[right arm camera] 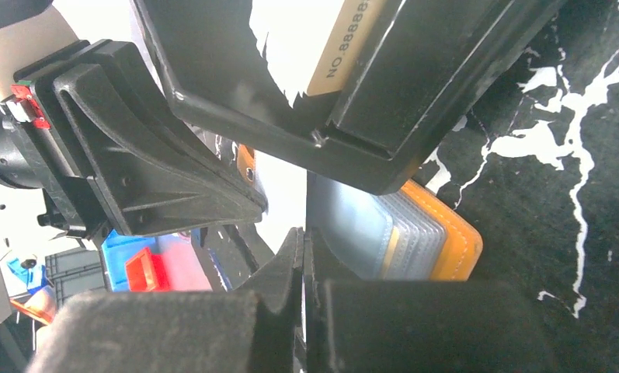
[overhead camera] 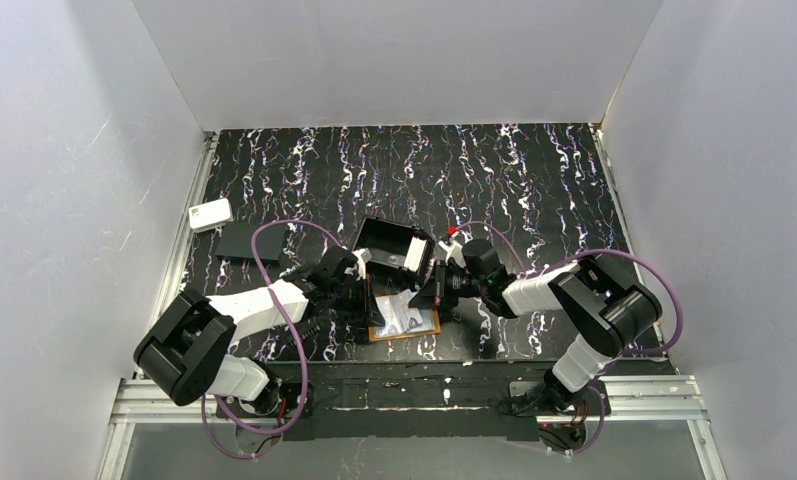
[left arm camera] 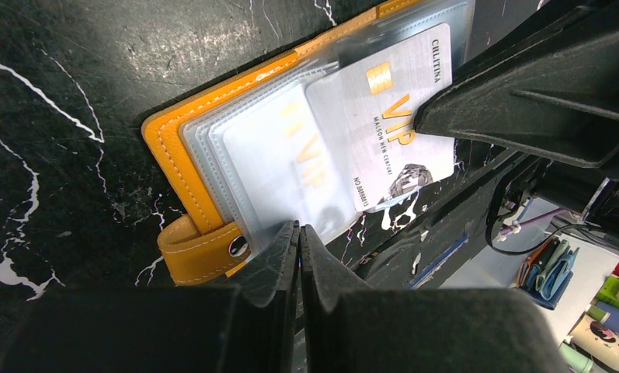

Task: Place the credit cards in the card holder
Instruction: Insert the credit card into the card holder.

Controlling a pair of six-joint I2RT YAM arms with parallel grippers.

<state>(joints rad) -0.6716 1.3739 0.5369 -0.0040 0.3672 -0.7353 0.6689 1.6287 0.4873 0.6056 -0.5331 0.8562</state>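
The orange card holder [left arm camera: 174, 148] [overhead camera: 419, 327] lies open on the black table, its clear pockets fanned out, in front of both arms. A white credit card [left arm camera: 384, 124] printed VIP sits partly inside one clear pocket. My left gripper [left arm camera: 298, 230] is shut on the edge of a clear pocket beside the snap tab [left arm camera: 201, 252]. My right gripper [right arm camera: 304, 235] is shut on the card's outer end, with the holder's orange edge [right arm camera: 450, 249] just past it. In the top view the two grippers, left [overhead camera: 372, 297] and right [overhead camera: 426, 295], meet over the holder.
A black open box tray [overhead camera: 394, 245] stands tilted just behind the holder, with another card [overhead camera: 414, 255] in it; it fills the top of the right wrist view [right arm camera: 236, 85]. A white rounded box [overhead camera: 210, 214] and a flat black rectangle [overhead camera: 246, 241] lie at the left.
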